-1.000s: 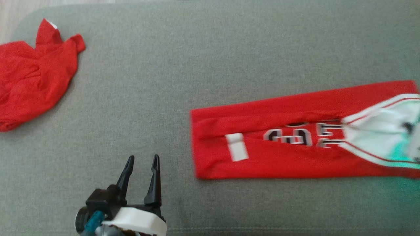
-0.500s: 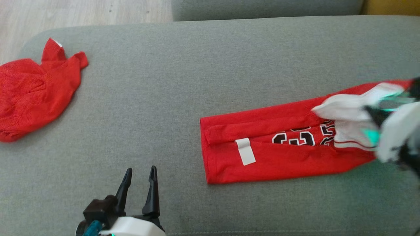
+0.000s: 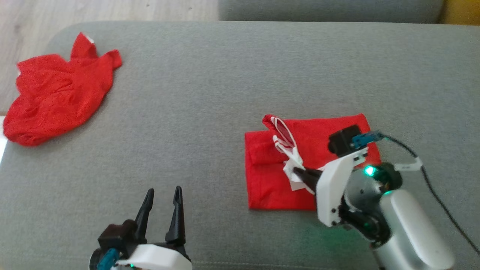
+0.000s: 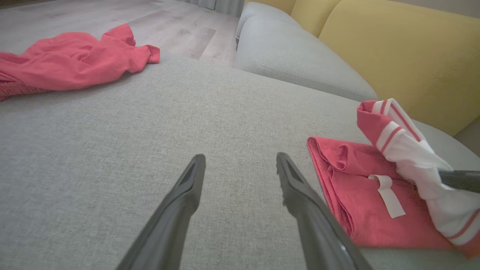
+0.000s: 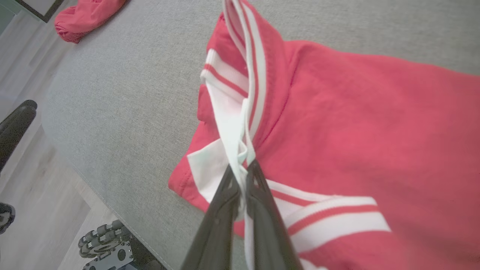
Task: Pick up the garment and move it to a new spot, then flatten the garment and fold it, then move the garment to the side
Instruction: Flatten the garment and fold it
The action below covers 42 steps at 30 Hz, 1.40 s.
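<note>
Right hand: the right hand (image 3: 296, 172) has its two dark fingers pressed together on a white-striped trim (image 5: 240, 112) of the garment. The cloth passes between the fingertips and is pinched there.
Held part: the trim rises from the fingertips as a narrow band above the rest of the cloth. It is perhaps the neck edge or an armhole; the head view is too soft to decide.
Garment: the garment (image 3: 270, 183) is red and folded into a compact rectangle. It lies on the grey sofa seat (image 3: 210, 93), right of the middle in the head view, under and just in front of the right hand.
Label: a small white label (image 4: 388, 195) lies on the top layer, near the pinched trim.
Right arm: a green light (image 3: 370, 171) shines at the wrist, and a black cable (image 3: 431, 180) runs from it over the seat.
Left hand: the left hand (image 3: 164, 189) is wide open and holds nothing. It is over bare seat near the front edge, well apart from the garment.
Other cloth: a second red garment (image 3: 60, 97) lies crumpled at the far left corner of the seat, well apart from both hands.
Surroundings: a wooden floor (image 3: 112, 9) lies beyond the seat, and a yellow back cushion (image 4: 393, 48) stands behind it.
</note>
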{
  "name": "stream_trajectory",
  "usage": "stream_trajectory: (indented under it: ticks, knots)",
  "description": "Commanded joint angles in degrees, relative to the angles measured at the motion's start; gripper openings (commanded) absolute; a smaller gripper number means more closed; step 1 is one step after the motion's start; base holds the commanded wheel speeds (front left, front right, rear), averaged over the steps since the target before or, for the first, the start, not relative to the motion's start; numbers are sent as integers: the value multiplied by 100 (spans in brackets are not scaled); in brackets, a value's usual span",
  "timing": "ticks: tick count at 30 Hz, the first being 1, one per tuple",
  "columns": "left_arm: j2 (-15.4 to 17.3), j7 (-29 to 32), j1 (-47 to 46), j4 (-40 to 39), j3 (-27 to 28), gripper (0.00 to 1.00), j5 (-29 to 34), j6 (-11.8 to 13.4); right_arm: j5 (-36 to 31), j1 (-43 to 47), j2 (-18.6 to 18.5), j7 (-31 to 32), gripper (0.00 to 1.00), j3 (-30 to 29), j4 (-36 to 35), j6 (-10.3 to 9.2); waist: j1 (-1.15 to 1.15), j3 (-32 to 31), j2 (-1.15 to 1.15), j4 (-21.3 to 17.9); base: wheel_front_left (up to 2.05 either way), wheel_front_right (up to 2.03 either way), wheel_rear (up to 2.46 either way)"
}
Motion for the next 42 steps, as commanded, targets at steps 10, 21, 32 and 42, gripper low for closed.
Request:
stream_trajectory:
  ticks: [10, 21, 32, 42]
  knots:
    - [-44, -70, -163, -126, 63, 100, -48, 82, -69, -576, 515, -871, 0, -18, 647, 37, 0, 68, 0, 259, 0, 0, 0]
    - [-44, -70, -185, -73, 73, 100, 9, 72, 365, -758, 545, -1513, 38, 148, 1106, 37, 0, 26, 0, 204, 0, 0, 0]
    - [-44, -70, -83, -51, 130, 100, 55, 85, 1641, -730, 546, -2628, 100, 226, 1155, 37, 0, -114, 0, 78, 0, 0, 0]
    - [-44, -70, 108, -126, 296, 100, 84, 129, 69, -104, 546, -3276, 100, -883, 445, 37, 0, -360, 0, -240, 0, 0, 0]
